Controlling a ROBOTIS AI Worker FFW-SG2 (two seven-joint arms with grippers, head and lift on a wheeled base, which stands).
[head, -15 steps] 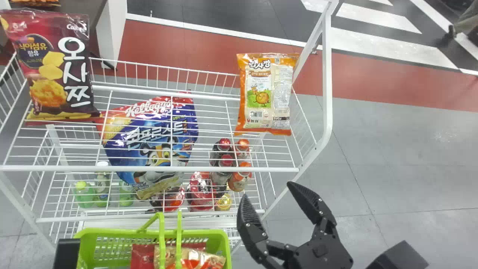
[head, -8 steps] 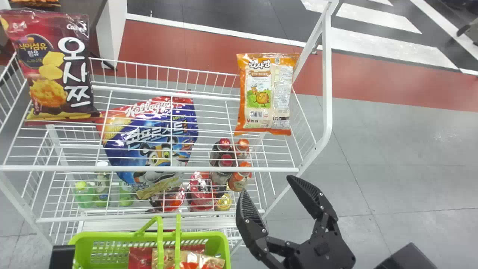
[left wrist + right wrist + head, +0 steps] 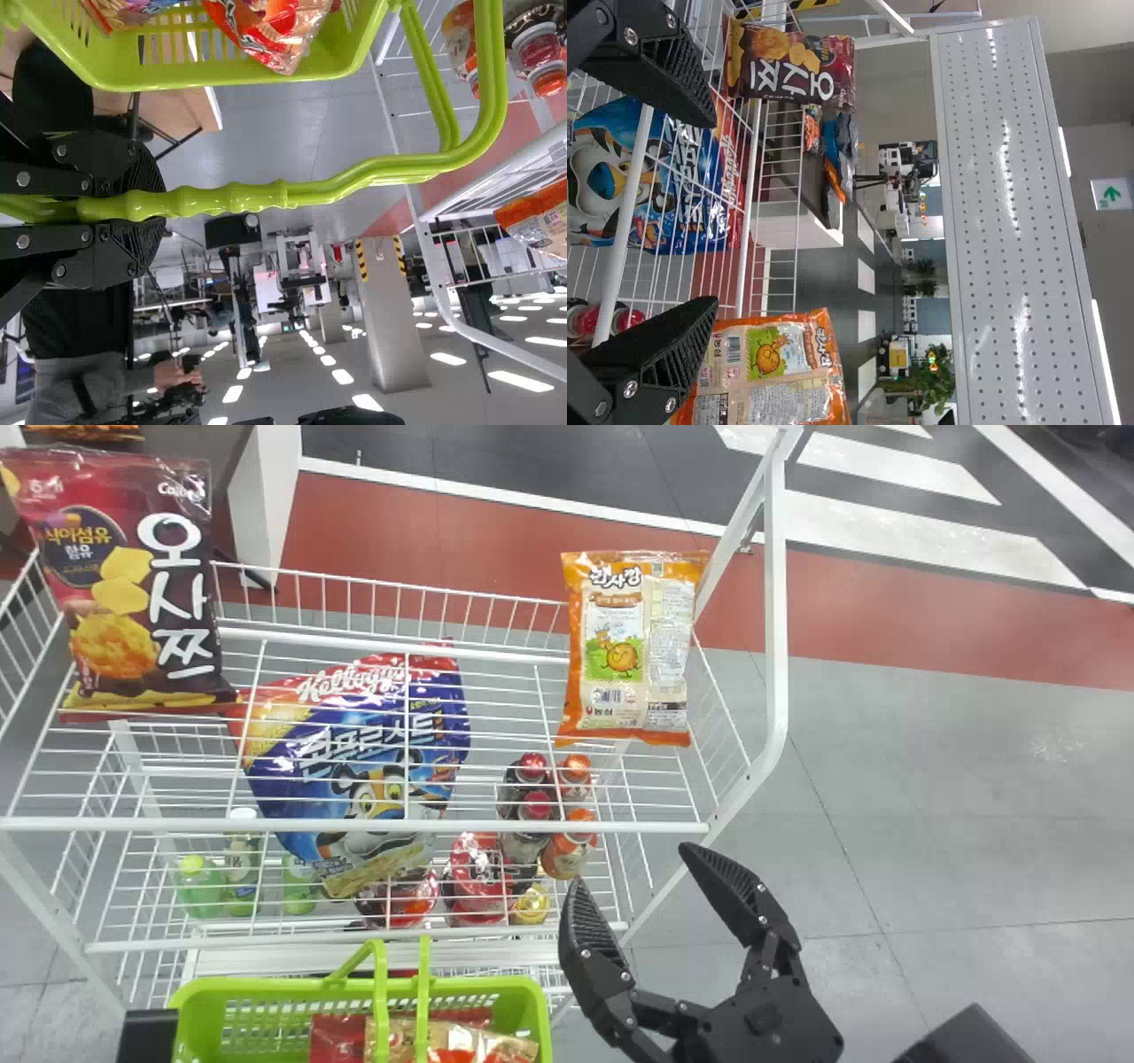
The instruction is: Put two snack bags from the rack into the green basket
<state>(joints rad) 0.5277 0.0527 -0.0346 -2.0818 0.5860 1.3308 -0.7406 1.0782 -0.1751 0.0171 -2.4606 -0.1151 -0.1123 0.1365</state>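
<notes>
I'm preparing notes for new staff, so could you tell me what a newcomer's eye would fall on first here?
Probably the bright green basket at the head view's bottom edge, its handle clamped in the left gripper. Next, the dark red bag and the orange bag, at the left and right ends of the rack's upper shelf. Below the orange one, the black right gripper gapes empty.

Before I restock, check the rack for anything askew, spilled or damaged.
The blue cereal bag looks askew below the rack's top shelf, its top edge slanting; I see no spill or damage.
</notes>
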